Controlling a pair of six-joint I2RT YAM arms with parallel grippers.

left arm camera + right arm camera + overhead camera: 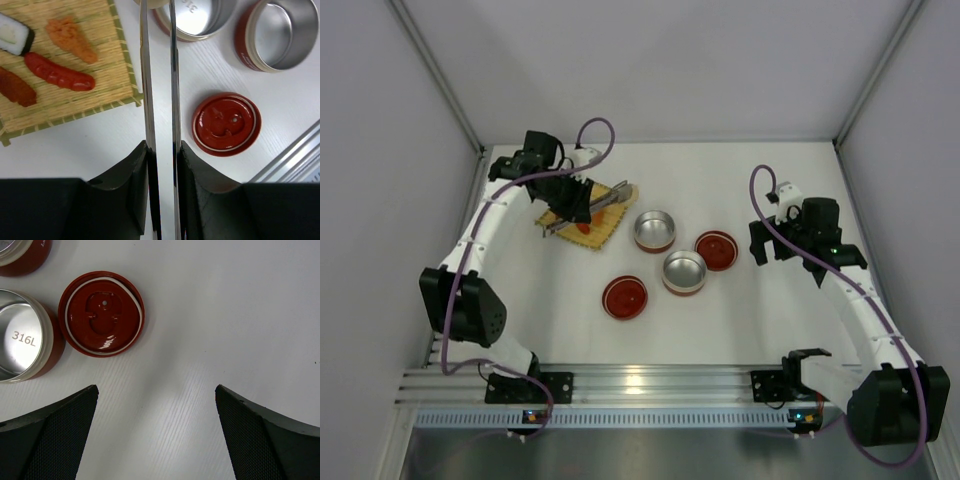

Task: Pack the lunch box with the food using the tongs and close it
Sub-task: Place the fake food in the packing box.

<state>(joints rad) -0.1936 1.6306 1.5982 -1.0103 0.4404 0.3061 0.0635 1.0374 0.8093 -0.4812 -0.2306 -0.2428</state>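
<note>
Over the table's far-left corner, my left claw (162, 147) is clamped on the tongs (173, 75); my right claw (155, 390) gapes wide. One piece of food is in the tongs, the rest lies on the mat (100, 95), tins (246, 47) empty: packing has begun.

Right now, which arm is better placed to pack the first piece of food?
Left. The left end effector is shut on the tongs holding that piece. The right end effector is open and empty, near a red lid.
</note>
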